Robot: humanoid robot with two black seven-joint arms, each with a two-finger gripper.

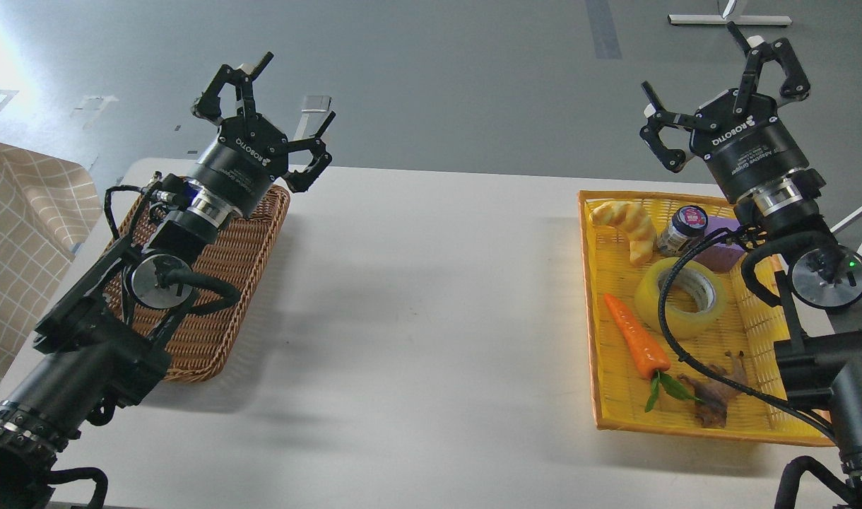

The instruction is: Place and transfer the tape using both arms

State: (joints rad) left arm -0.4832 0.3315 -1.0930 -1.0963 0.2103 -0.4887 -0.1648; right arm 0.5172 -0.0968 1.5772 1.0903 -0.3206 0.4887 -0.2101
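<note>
The tape (680, 297), a translucent yellow roll with a grey-white core, lies flat in the yellow tray (592, 332) on the table's right side. My right gripper (721, 88) is open and empty, raised beyond the tray's far edge, well above the tape. My left gripper (265, 109) is open and empty, raised over the far end of the brown wicker basket (219, 311) on the table's left side.
In the yellow tray also lie an orange carrot (636, 344), a bread piece (625, 223), a small jar (682, 230), a purple block (724, 247) and a brown dried item (717, 396). The white table (431, 297) stretches between basket and tray. A checked cloth (21, 240) hangs at left.
</note>
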